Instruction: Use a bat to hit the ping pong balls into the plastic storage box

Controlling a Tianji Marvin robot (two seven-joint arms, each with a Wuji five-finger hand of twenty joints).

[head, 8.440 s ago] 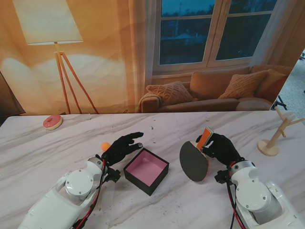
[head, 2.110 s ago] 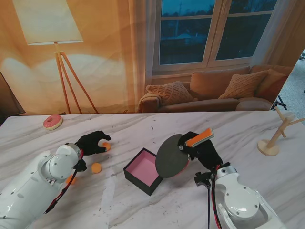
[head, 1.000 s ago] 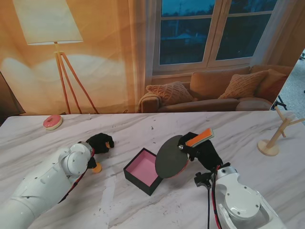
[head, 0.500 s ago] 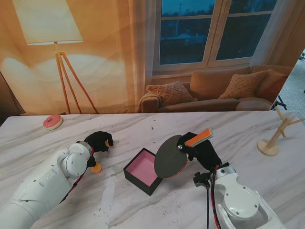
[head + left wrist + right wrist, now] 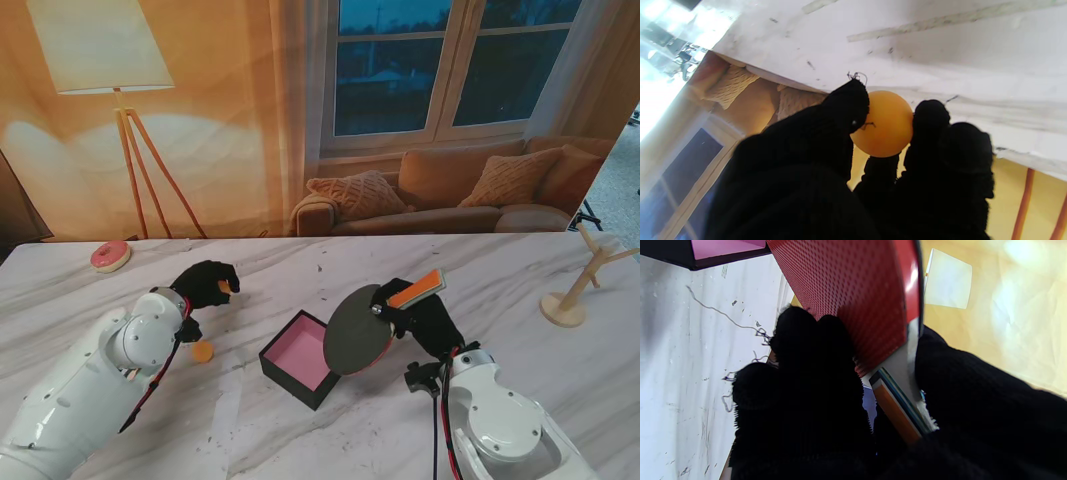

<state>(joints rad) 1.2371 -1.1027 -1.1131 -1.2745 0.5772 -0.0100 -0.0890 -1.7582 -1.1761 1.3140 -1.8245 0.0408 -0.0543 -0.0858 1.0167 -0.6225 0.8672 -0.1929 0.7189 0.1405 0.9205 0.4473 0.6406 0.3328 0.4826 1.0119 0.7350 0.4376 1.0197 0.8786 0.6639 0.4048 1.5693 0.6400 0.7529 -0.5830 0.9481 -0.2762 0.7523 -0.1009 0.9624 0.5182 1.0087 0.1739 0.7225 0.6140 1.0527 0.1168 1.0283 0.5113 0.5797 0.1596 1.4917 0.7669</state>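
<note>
Orange ball: pinched by left robot hand
Bat: gripped by right robot hand, beside pink box

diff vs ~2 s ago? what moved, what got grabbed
Left hand closed on one orange ping pong ball and lifted it off the white marble table. Unchanged: second orange ball beside the left arm, right hand holding the black-faced bat at the pink-lined black box.
</note>
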